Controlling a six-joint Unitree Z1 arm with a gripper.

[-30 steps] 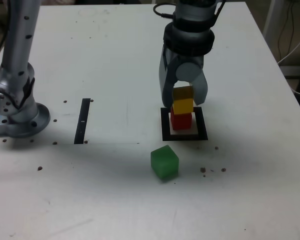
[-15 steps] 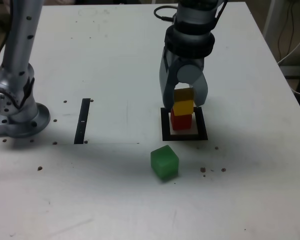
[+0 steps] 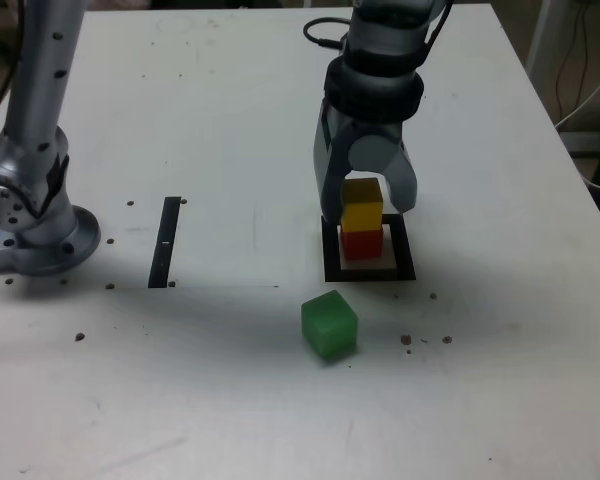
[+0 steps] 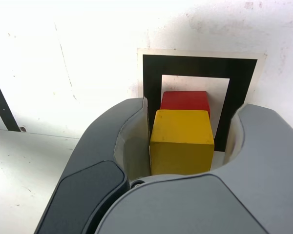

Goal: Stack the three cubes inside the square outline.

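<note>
My fingers (image 3: 368, 209) stand apart around the yellow cube (image 3: 362, 211), gap on one side, no grip. Yellow sits on the red cube (image 3: 362, 245), right of centre in the exterior view, inside the square outline (image 3: 405, 248). Looks light, stiff, maybe a bit slick; take flat opposite sides, mid-height, gentle squeeze. A side brush could shift it. Green cube (image 3: 329, 325), lower centre on the counter (image 3: 220, 400), sits angled: square up to its faces first.
</note>
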